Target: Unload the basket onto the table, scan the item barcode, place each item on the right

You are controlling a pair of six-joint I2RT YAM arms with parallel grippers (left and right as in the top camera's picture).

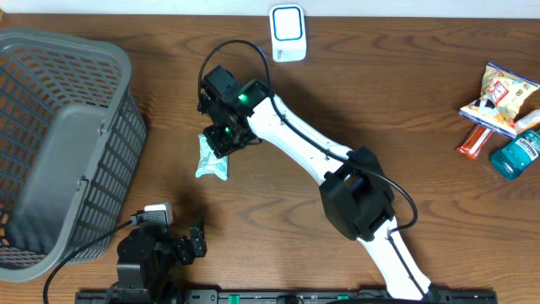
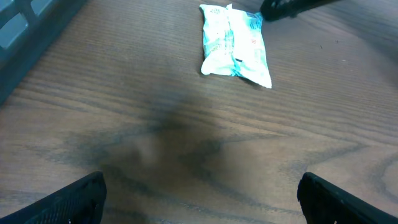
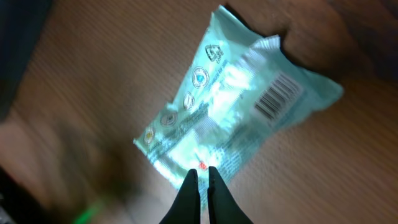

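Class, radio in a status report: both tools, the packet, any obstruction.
Left tool open, away from packet. Right tool shut at packet edge, grip unconfirmed. Barcode faces up. Right tool lies between packet and white device.

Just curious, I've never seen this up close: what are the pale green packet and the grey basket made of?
Packet: seemingly thin glossy plastic film; it shines under the light and shows a sealed seam. Basket: probably matte moulded plastic, judging by its uniform grey slatted walls.

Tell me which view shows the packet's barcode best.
Right wrist: the barcode faces the camera, bars distinct, on the packet. Left wrist shows the packet but no barcode can be made out; overhead has it partly under the right gripper.
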